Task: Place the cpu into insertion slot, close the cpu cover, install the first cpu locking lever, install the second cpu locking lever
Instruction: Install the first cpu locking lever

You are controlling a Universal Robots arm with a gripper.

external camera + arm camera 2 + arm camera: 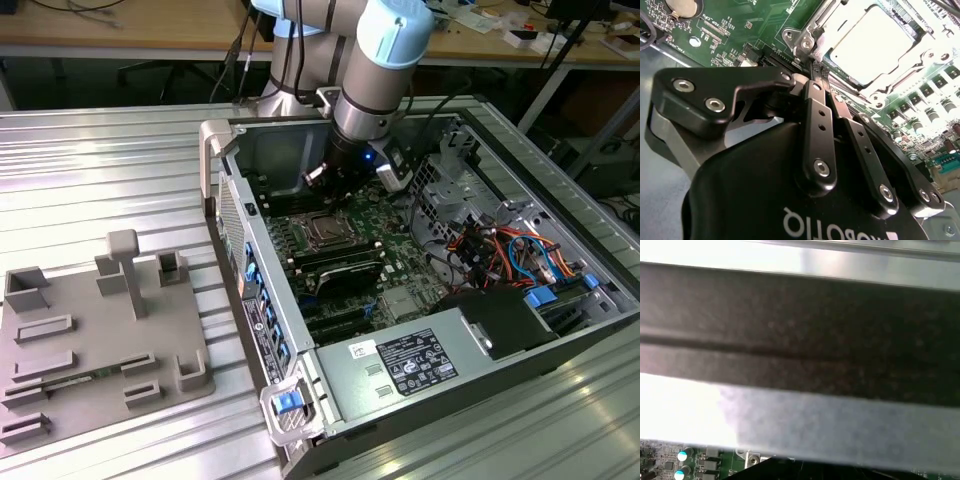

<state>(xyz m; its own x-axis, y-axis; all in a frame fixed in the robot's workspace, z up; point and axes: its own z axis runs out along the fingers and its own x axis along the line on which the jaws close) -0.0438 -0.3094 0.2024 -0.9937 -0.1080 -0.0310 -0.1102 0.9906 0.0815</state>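
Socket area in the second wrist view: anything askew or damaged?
Nothing stands out. The cpu sits flat and square inside the cpu cover, and the shut gripper is at the cover's corner.

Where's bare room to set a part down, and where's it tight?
Free: the ribbed table on the exterior view's left, past the grey fixture tray and beside the open computer case; also the table strip at the exterior view's lower right. Crowded: inside the case, where the arm hangs over the motherboard beside bundled cables.
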